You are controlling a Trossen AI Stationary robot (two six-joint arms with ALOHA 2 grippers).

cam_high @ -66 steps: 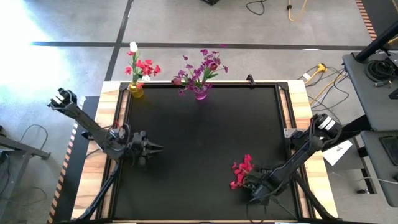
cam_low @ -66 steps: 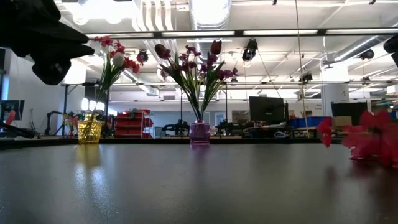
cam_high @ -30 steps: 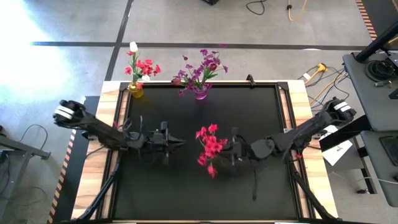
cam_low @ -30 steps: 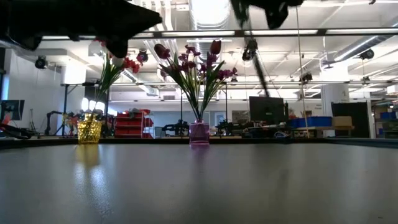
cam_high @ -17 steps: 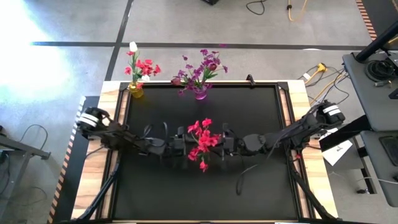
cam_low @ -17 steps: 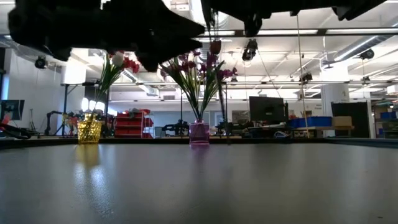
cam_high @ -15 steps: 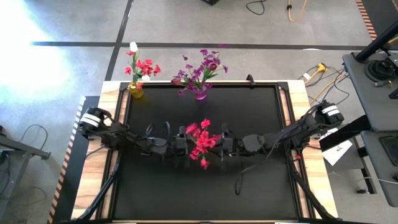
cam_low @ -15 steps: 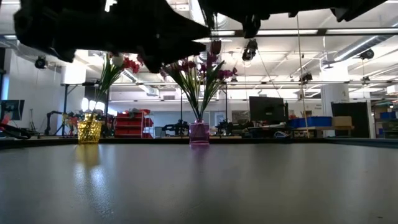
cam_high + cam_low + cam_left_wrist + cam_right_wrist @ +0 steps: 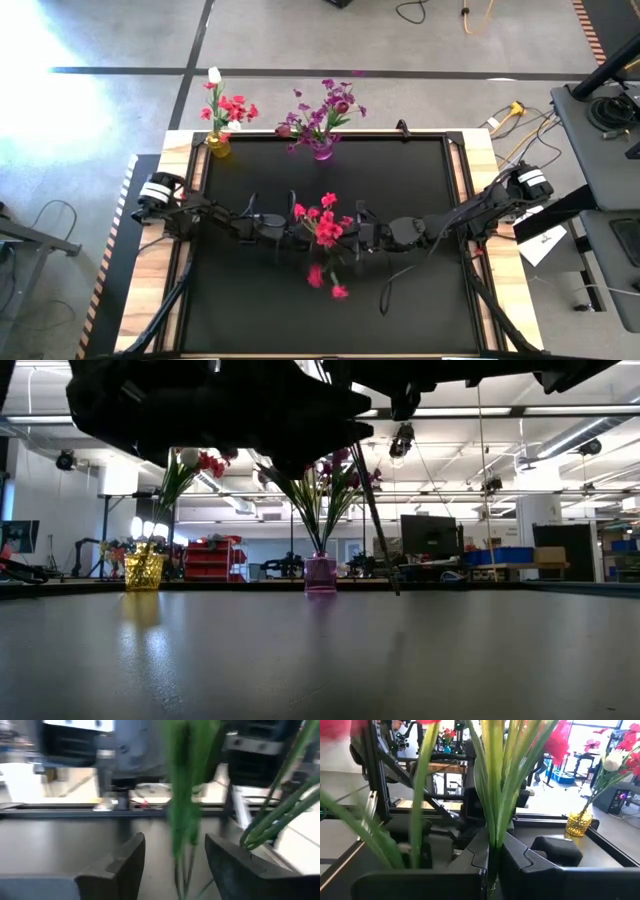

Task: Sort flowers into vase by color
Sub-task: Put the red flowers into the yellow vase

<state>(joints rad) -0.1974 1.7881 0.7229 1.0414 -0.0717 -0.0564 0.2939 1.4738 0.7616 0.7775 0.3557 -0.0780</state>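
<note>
A spray of red flowers (image 9: pixel 322 225) hangs over the middle of the table, its green stems (image 9: pixel 490 795) in my shut right gripper (image 9: pixel 490 857), which reaches in from the right (image 9: pixel 354 232). My left gripper (image 9: pixel 175 852) has come in from the left (image 9: pixel 296 228) and is open, one finger on either side of the same green stems (image 9: pixel 180 805); I cannot tell that it touches them. At the far edge, a yellow vase (image 9: pixel 218 147) holds red and white flowers. A purple vase (image 9: pixel 322 151) there holds purple flowers. My right gripper pinches the bundle of green stems (image 9: pixel 491 837) between its two fingers. The fingers come level from the table's right and lie across the stems. The blooms stand above the fingers and a long stem end (image 9: pixel 390 560) hangs slanting below them, lifted off the table.
The two vases stand well apart at the far edge of the black tabletop (image 9: pixel 420 180). Wooden rails (image 9: pixel 480 160) and the arms' bases flank the table. Cables lie on the floor at the far right (image 9: pixel 520 120).
My right gripper has carried the red flowers toward the table's left, to its middle. My left gripper has gone toward the right until it reaches the spray's stems. Two lower blooms now droop farther toward the near edge than before.
</note>
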